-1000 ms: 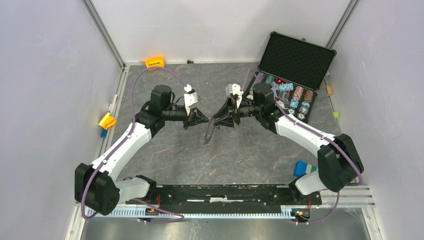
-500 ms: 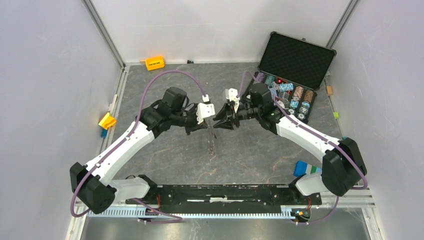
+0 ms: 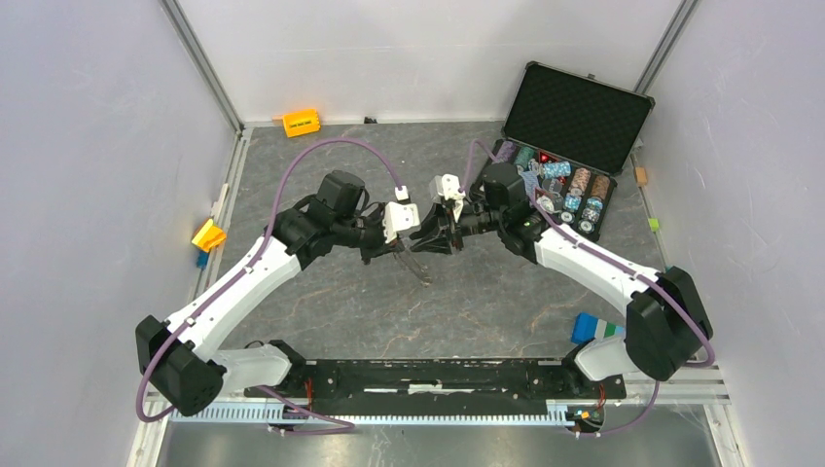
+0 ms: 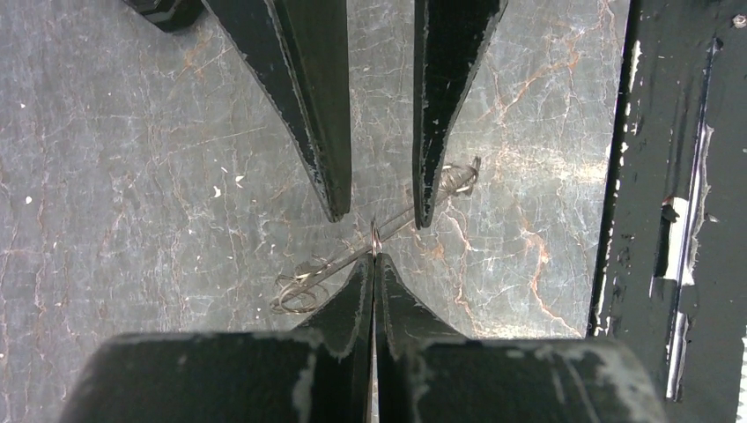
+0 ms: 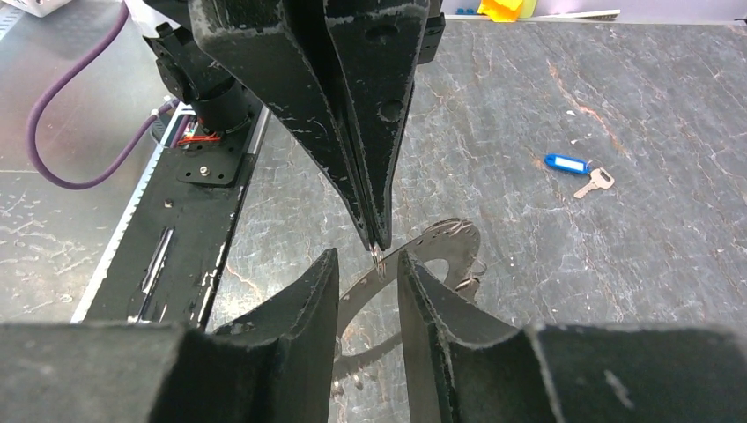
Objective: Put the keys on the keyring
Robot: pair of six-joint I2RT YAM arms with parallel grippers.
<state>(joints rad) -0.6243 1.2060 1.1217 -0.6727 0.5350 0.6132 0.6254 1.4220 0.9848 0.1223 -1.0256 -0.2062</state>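
Observation:
The keyring (image 3: 420, 267) is a flat grey band with small holes and wire loops, held off the table between both arms. My left gripper (image 3: 406, 249) is shut on its rim; in the left wrist view its tips (image 4: 374, 257) pinch the thin edge of the keyring (image 4: 330, 270). My right gripper (image 5: 368, 257) is open, its fingers standing either side of the keyring's band (image 5: 445, 240), facing the left gripper (image 5: 377, 247). One key (image 5: 595, 181) with a blue tag (image 5: 567, 164) lies on the table beyond.
An open black case (image 3: 576, 117) with poker chips stands at the back right. An orange block (image 3: 302, 122) lies at the back wall, a yellow piece (image 3: 208, 234) at the left edge, a blue object (image 3: 587, 326) near the right arm's base.
The left gripper has tilted and shifted slightly, still facing the right gripper at the ring. The keyring has gone from hanging straight down to slanting toward the lower right.

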